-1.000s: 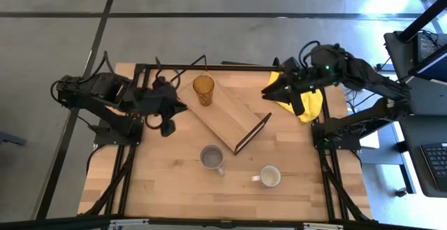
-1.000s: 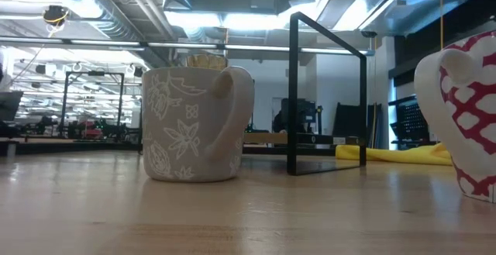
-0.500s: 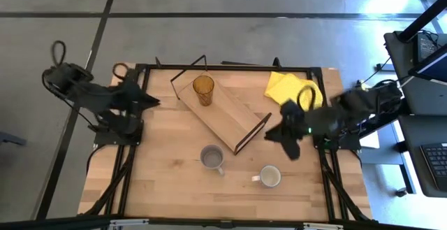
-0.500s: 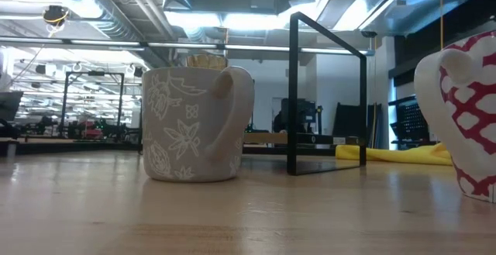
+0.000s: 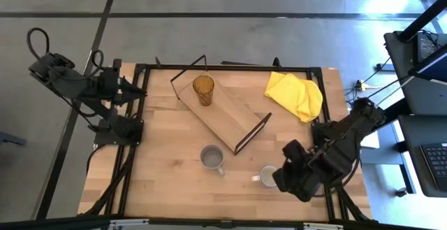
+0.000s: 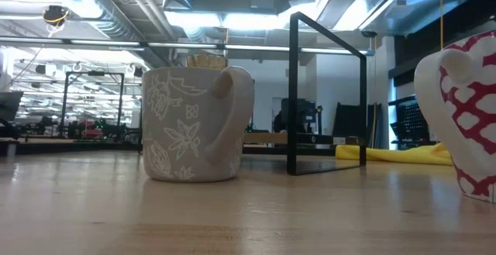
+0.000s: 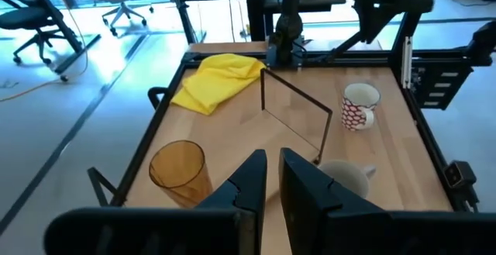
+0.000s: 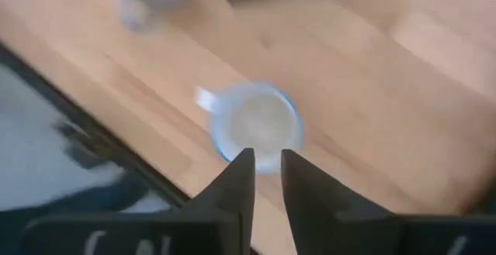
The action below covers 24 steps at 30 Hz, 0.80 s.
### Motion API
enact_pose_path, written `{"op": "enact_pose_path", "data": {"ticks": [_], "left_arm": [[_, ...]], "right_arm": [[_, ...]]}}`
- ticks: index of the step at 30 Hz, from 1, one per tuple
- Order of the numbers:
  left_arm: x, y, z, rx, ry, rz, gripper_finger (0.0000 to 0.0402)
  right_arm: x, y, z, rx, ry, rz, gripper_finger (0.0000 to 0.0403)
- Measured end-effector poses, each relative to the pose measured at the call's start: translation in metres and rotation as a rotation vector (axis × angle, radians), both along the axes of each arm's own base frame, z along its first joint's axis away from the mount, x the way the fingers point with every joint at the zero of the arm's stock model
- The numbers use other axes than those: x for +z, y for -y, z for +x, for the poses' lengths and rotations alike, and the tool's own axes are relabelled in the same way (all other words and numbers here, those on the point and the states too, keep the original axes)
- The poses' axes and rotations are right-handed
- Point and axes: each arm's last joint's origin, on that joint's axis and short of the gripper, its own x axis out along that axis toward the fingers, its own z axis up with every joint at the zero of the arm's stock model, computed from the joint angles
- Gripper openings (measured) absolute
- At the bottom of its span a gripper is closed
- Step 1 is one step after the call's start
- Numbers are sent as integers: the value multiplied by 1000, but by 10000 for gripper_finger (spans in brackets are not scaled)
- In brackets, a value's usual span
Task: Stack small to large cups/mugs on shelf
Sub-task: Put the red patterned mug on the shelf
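The right gripper point(image 8: 267, 174), fingers nearly together above the white mug point(image 8: 257, 125), should spread them before descending over the rim

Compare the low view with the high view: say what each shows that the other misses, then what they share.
Only the low view shows the leaf pattern on the grey mug, the red lattice on the white mug, and the room behind the table.

Only the high view shows both arms: the left gripper drawn back at the table's left edge, the right gripper beside the white mug. It also shows the shelf board's whole top.

Both show the two mugs, the amber tumbler, the shelf's wire frame and the yellow cloth.
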Motion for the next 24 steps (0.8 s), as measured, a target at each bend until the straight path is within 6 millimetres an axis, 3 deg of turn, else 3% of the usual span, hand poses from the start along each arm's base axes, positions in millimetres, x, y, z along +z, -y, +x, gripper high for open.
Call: {"op": "enact_pose_path", "data": {"ticks": [4, 9, 17, 24], "left_arm": [[0, -1, -2, -4, -1, -6, 32], [-3, 0, -1, -25, -26, -8, 32], [-24, 4, 4, -14, -89, 4, 32], [-40, 1, 0, 11, -108, -23, 32]], "right_arm": [[-2, 0, -4, -57, -113, 71, 65], [-5, -6, 8, -78, -48, 124, 97], [-40, -11, 37, -133, -137, 13, 180], [-64, -15, 45, -178, -232, -47, 197]]}}
